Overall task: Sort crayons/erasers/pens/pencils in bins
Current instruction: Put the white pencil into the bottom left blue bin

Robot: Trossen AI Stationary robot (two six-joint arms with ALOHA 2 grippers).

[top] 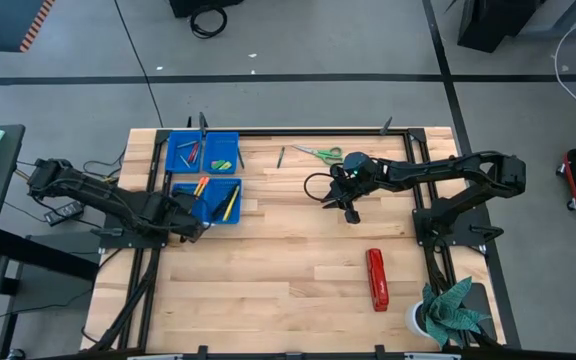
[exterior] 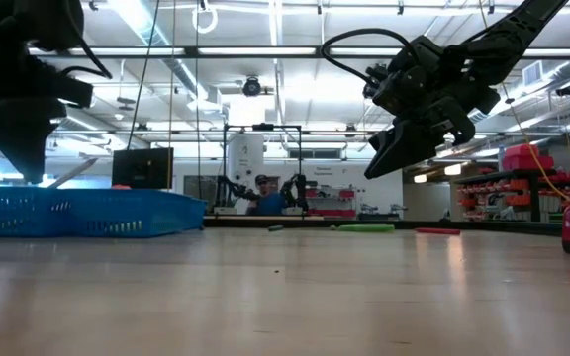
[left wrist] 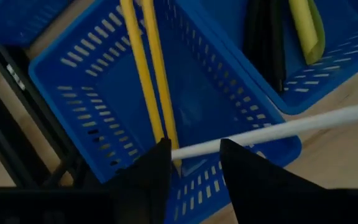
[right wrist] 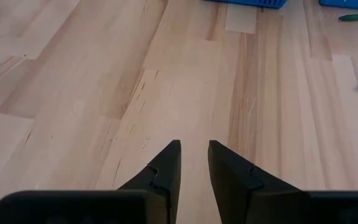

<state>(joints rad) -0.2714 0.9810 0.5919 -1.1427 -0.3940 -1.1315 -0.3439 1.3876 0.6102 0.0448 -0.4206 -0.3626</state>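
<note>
The bins stand at the table's left rear, four bright-blue slotted trays set two by two. In the rear pair lie short red sticks and a green-yellow piece; what exactly they are I cannot tell from above. The front pair holds orange and yellow pencils. In the left wrist view two yellow pencils lie side by side along one bin, and a white pencil lies across that bin's rim, tilted, with one end at the fingers. The next bin there holds dark pens and a yellow-green stick.

The left gripper hangs at the front edge of the bins, its arm stretched in low from the left side. Its fingers are spread, and the white pencil passes between them; whether they touch it I cannot tell.

The right gripper hovers above bare wood near the table's middle, well apart from the bins, its arm bent in from the right. It points downward, with a narrow gap between the fingers and nothing in it.

Scissors lie at the rear. A red stapler lies at the front right.
</note>
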